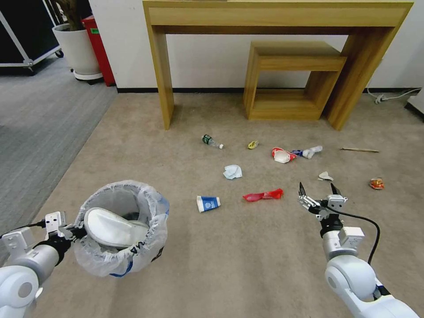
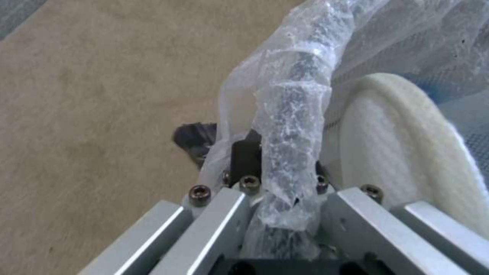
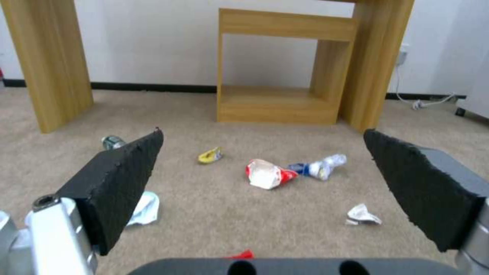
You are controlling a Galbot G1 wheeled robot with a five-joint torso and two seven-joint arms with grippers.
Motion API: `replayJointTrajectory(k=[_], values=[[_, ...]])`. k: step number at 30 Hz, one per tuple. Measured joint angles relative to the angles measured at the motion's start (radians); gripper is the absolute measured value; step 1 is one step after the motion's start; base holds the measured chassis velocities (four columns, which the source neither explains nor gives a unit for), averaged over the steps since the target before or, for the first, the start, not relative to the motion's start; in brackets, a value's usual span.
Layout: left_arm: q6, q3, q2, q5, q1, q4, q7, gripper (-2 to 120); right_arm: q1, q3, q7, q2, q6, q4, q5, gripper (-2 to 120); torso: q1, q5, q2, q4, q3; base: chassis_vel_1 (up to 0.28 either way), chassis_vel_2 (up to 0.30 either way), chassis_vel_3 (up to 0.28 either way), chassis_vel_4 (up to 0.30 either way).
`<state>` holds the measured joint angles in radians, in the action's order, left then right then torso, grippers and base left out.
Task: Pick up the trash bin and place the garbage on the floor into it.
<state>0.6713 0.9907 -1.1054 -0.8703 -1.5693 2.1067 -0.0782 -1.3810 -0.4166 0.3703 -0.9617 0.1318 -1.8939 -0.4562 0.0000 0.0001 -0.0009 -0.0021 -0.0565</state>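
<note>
A tall wooden desk [image 1: 278, 17] with a small wooden shelf unit [image 1: 291, 79] under it stands against the wall at the far edge of the beige floor [image 1: 247, 265]. At the near left, the left hand [image 1: 70, 230] is clamped on the bagged rim of the trash bin [image 1: 121, 227], held off the carpet with a white slipper [image 1: 112, 227] lying in it. The right hand [image 1: 319, 194] hangs with its fingers spread wide above the carpet, the red wrapper [image 1: 263, 195], blue-white paper cup [image 1: 207, 203], crumpled white paper [image 1: 232, 172], little bottle [image 1: 212, 141], orange wrapper [image 1: 376, 183] and thin stick [image 1: 358, 150] scattered around it.
</note>
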Motion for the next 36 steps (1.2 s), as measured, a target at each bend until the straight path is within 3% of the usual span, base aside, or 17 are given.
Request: replayJointTrajectory(k=[36], values=[[-0.003, -0.003, -0.007, 0.006, 0.0, 0.0, 0.002, 1, 0.032, 0.057, 0.013, 0.0, -0.011, 0.008, -0.011, 100, 0.0, -0.0002, 0.0, 0.0001, 0.0, -0.105, 0.105, 0.107, -0.106]])
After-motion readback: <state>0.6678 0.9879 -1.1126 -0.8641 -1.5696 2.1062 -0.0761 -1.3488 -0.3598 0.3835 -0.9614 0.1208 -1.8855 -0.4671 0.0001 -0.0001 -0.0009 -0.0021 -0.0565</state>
